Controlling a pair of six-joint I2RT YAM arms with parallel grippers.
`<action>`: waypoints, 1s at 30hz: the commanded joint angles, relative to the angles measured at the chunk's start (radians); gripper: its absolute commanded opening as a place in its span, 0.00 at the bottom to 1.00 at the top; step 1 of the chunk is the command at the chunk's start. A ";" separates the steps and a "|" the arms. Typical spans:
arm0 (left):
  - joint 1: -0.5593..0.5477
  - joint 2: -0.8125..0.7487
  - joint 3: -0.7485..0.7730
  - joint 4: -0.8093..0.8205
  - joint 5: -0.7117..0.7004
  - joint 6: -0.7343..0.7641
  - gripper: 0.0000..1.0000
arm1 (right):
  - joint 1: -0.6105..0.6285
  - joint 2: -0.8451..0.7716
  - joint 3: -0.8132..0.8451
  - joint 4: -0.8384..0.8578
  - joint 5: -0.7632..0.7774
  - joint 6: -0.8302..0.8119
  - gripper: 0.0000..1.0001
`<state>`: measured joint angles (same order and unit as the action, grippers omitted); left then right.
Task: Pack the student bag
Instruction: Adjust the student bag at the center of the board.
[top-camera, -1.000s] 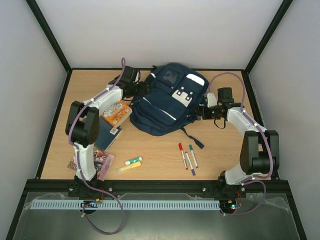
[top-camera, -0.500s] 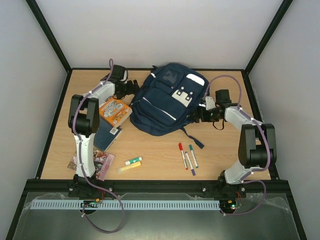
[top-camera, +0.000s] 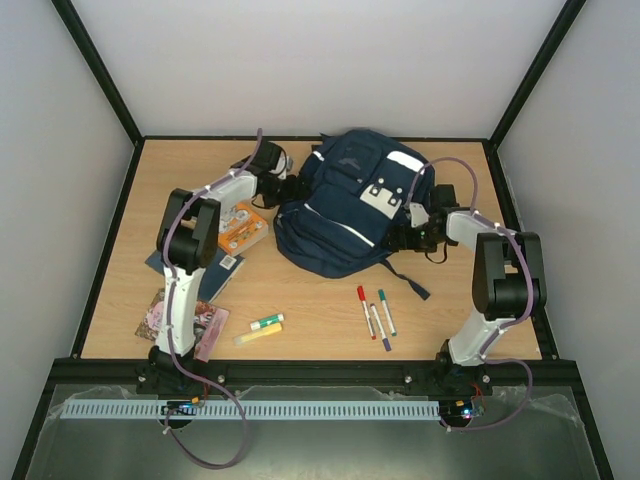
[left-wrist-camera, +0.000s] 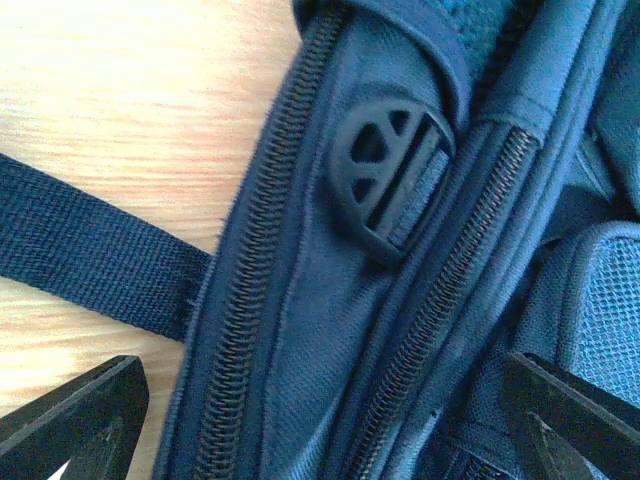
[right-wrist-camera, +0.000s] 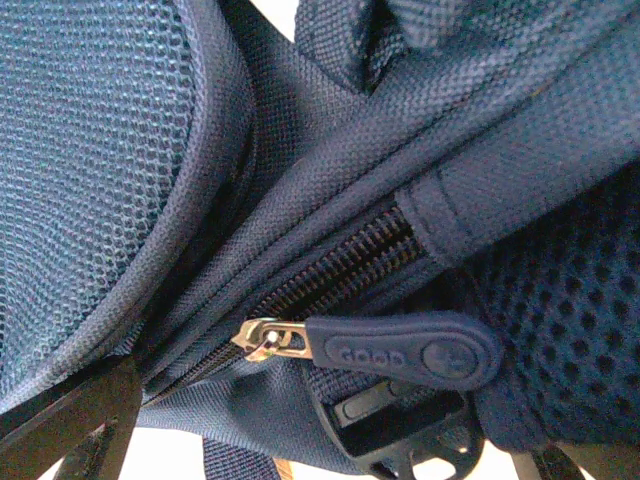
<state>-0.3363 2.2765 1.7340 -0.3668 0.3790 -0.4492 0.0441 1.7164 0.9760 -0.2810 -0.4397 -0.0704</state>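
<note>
The student bag (top-camera: 345, 215), a navy-blue backpack with white stripes and a grey-white patch, lies at the back middle of the table. My left gripper (top-camera: 287, 188) is open against the bag's left side. In the left wrist view (left-wrist-camera: 325, 435) its fingertips (left-wrist-camera: 80, 420) straddle two closed zips and a black buckle (left-wrist-camera: 385, 185). My right gripper (top-camera: 408, 228) is open against the bag's right side. In the right wrist view (right-wrist-camera: 320, 450) a navy zip pull (right-wrist-camera: 400, 348) on a brass slider lies just ahead of its fingers (right-wrist-camera: 70, 420), with the zip partly open.
An orange box (top-camera: 240, 228), a dark notebook (top-camera: 205, 270) and a printed packet (top-camera: 185, 320) lie left of the bag. A yellow-green highlighter pair (top-camera: 262, 328) and several markers (top-camera: 375, 312) lie near the front. A loose bag strap (top-camera: 405, 278) trails toward the markers.
The bag has shifted and turned a little to the right. My left gripper has moved right onto the bag's left side. My right gripper has moved closer against the bag's right side.
</note>
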 joint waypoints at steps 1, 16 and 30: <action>-0.089 -0.048 -0.051 -0.059 0.083 0.031 0.99 | -0.002 0.040 0.038 -0.047 -0.049 -0.002 0.97; -0.198 -0.379 -0.547 0.076 0.025 -0.047 0.99 | 0.093 0.136 0.115 -0.043 -0.070 0.002 0.99; -0.160 -0.552 -0.243 -0.275 -0.289 0.100 1.00 | 0.085 -0.065 0.040 -0.006 0.093 -0.005 0.99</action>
<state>-0.4900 1.8400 1.4769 -0.5327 0.1337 -0.3859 0.1169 1.7340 1.0405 -0.3012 -0.3614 -0.0776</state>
